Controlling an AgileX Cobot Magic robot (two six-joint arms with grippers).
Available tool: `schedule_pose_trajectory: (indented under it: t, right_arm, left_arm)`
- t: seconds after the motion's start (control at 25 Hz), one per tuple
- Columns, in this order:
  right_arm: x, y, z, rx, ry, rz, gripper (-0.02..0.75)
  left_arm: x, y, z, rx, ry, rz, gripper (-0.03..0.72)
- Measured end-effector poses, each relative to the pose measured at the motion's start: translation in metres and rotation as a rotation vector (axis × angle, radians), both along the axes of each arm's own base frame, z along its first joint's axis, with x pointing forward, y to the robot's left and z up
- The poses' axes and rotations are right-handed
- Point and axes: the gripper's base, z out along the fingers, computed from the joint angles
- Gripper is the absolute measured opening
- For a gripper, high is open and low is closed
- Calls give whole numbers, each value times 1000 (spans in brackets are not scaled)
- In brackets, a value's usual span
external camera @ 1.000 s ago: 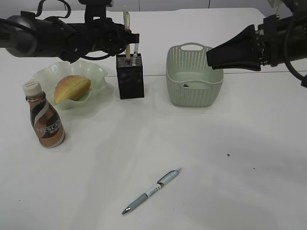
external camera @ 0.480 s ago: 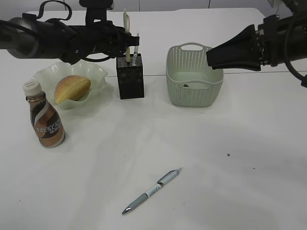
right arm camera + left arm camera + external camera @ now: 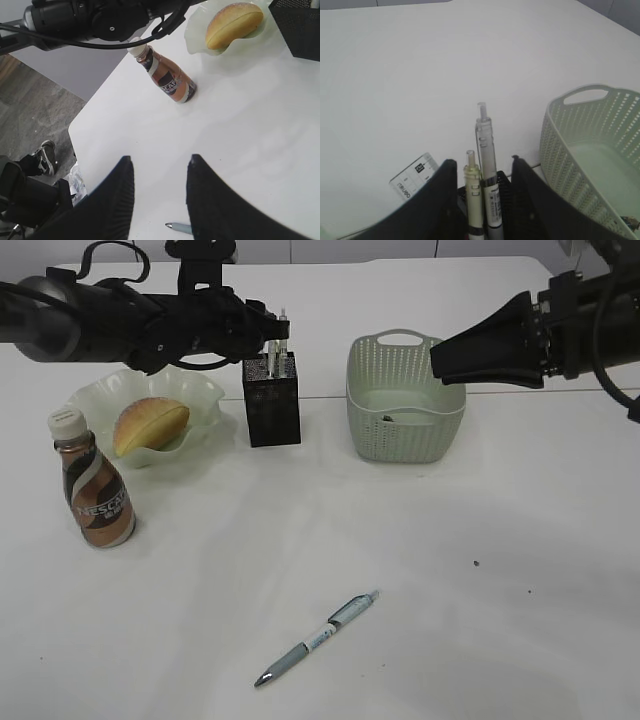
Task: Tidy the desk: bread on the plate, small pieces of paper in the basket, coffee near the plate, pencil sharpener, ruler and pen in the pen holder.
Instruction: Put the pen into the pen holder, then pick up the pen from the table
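Observation:
My left gripper (image 3: 268,335) hovers open over the black mesh pen holder (image 3: 271,400). In the left wrist view the jaws stand apart around two pens (image 3: 486,165) upright in the holder, with the clear ruler (image 3: 414,176) beside them. Another pen (image 3: 315,638) lies on the table at the front; its tip shows in the right wrist view (image 3: 177,228). The bread (image 3: 150,425) lies on the pale green plate (image 3: 200,390). The coffee bottle (image 3: 95,490) stands in front of the plate. My right gripper (image 3: 437,360) is open and empty above the basket (image 3: 405,430).
A small dark bit (image 3: 386,418) lies inside the basket. The basket's rim (image 3: 580,95) is close to the right of the pen holder. The table edge and floor show at the left of the right wrist view (image 3: 45,115).
The pale pen that stood high above the pen holder has gone down into it, and my left gripper's jaws are now apart from it. The right arm has not moved.

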Motion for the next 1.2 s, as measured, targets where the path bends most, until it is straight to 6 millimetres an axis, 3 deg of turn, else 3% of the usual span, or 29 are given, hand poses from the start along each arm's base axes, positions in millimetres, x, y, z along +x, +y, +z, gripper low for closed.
schedule_pose_trajectory:
  t: [0.24,0.56,0.76,0.96,1.2]
  right_arm:
    - [0,0,0,0,0,0,260]
    - [0,0,0,0,0,0,260]
    - [0,0,0,0,0,0,260]
    - [0,0,0,0,0,0,260]
    - [0,0,0,0,0,0,260]
  left_arm:
    - [-1,2,1,19,28,14,276]
    - [-18,7,53,62,37,48,276]
    - [-37,0,72,146,117,66,242]
    - [-60,-12,75,271,232,62,188]
    - [-86,-24,60,411,464,-1,181]
